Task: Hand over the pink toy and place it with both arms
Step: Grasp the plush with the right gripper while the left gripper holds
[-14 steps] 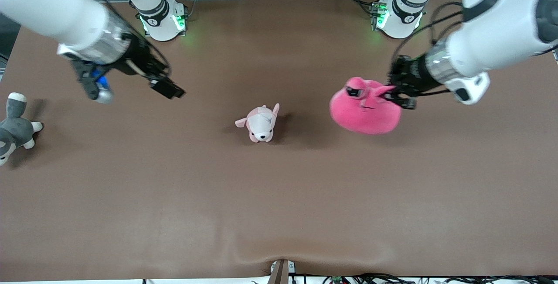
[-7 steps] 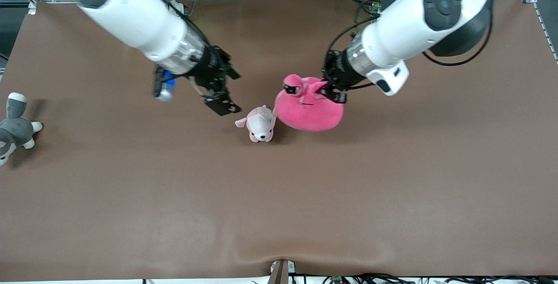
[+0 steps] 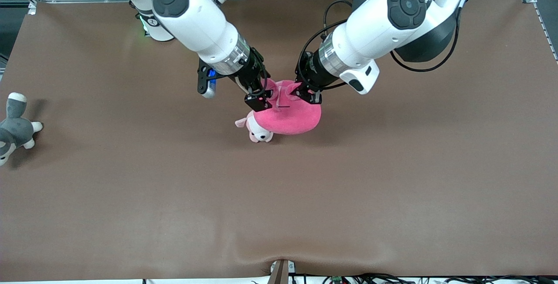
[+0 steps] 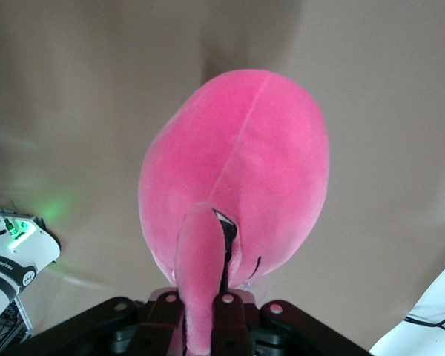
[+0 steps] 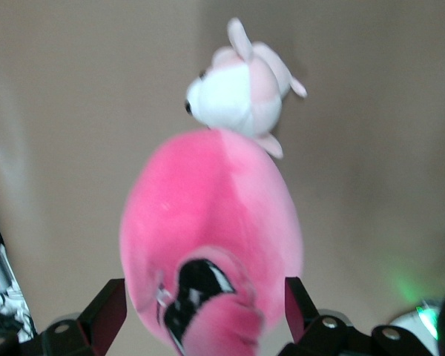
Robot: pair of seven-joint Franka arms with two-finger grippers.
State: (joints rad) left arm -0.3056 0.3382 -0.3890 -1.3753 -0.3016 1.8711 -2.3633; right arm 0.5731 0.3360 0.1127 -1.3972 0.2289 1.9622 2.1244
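The pink toy (image 3: pixel 291 116) hangs in the air over the middle of the table and partly covers the small puppy plush (image 3: pixel 260 133). My left gripper (image 3: pixel 305 94) is shut on one of its ear-like flaps; the left wrist view shows the flap pinched between the fingers (image 4: pixel 202 305) with the toy's body (image 4: pixel 245 163) hanging below. My right gripper (image 3: pixel 263 96) is open at the toy's other upper side. In the right wrist view its fingers (image 5: pixel 107 311) stand wide apart on either side of the toy (image 5: pixel 208 215), not touching it.
The pale pink-and-white puppy plush (image 5: pixel 241 93) lies on the brown table (image 3: pixel 279 196) directly under the pink toy. A grey-and-white plush animal (image 3: pixel 13 129) lies at the right arm's end of the table.
Both arms have swung in toward the middle of the table. The left gripper has carried the pink toy over the puppy. The open right gripper has come down around the toy.
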